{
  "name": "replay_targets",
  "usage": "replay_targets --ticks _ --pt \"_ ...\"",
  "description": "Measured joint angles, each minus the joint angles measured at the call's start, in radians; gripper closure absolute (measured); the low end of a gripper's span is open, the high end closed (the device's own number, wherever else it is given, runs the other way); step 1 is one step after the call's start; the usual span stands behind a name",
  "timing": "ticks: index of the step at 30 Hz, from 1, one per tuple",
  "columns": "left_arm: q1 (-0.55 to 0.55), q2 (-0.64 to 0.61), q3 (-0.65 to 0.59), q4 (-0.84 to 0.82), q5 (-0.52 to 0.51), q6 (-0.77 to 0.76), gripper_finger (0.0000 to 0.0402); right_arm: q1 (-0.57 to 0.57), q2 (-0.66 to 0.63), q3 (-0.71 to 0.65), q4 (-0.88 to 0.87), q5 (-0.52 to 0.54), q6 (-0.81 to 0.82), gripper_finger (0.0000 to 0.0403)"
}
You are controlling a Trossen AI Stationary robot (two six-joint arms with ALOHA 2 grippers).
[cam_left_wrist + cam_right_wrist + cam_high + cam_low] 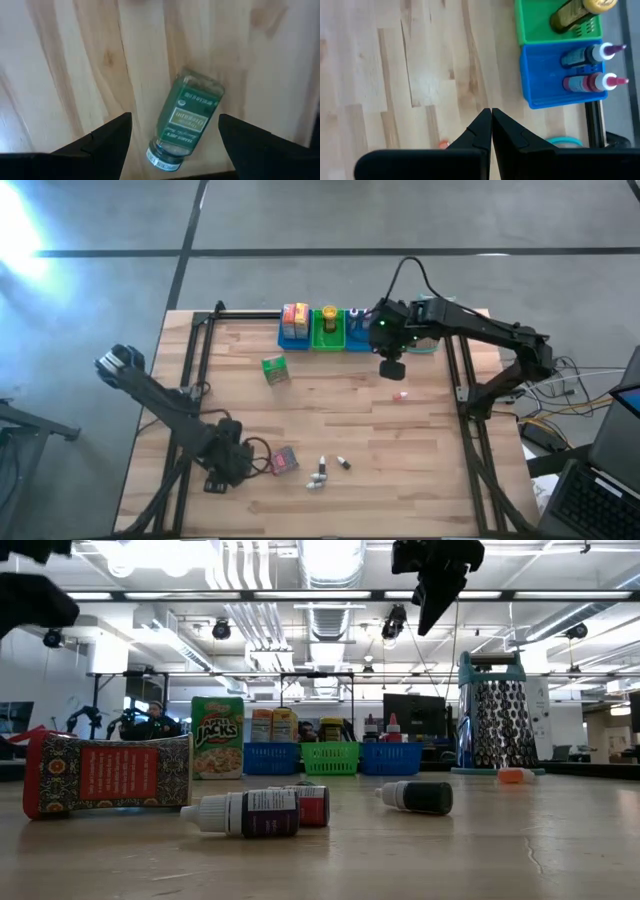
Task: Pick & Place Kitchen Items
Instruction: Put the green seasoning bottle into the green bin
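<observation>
Fingers of the left gripper (175, 119) stand wide apart above the table's near-left part. One green glass jar (185, 120) lies on its side between them, with a gap on each side. Its label is green and its cap points towards the wrist.

Just beside that gripper lies one flat pink-red packet (285, 461) with a patterned face. Past the packet, four small bottles (322, 470) lie on their sides close together. One is purple with a white cap (245, 812), one carries a red label (312, 805), and two are dark (418, 797).

One green cereal box (275, 370) stands further back on the pale wooden table (420, 480).

The right gripper (491, 114) hangs pinched shut and empty above the far-right part of the table. Below it lies one tiny orange piece (399, 394), too small to name.

Near it, three slotted plastic bins stand touching in a row along the far edge.
- The left blue bin (291, 337) holds two boxes.
- The green bin (527, 30) holds one olive bottle with a yellow cap (580, 12).
- The right blue bin (540, 75) holds two squeeze bottles with coloured nozzles, one blue (577, 57) and one pink-red (582, 82).

One perforated metal grater (495, 725) with a teal handle stands upright by the bins.
</observation>
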Motion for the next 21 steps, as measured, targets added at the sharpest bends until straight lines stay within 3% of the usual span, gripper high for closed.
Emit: replay_targets --ticks 8,21 --pt "-0.001 0.084 0.000 0.003 0.108 0.016 0.0099 0.000 -0.021 -0.018 0.040 -0.001 0.006 0.0394" --pt "-0.004 0.146 -0.005 0.002 0.106 0.131 0.0099 0.000 -0.011 -0.070 0.079 -0.003 -0.004 0.0394"
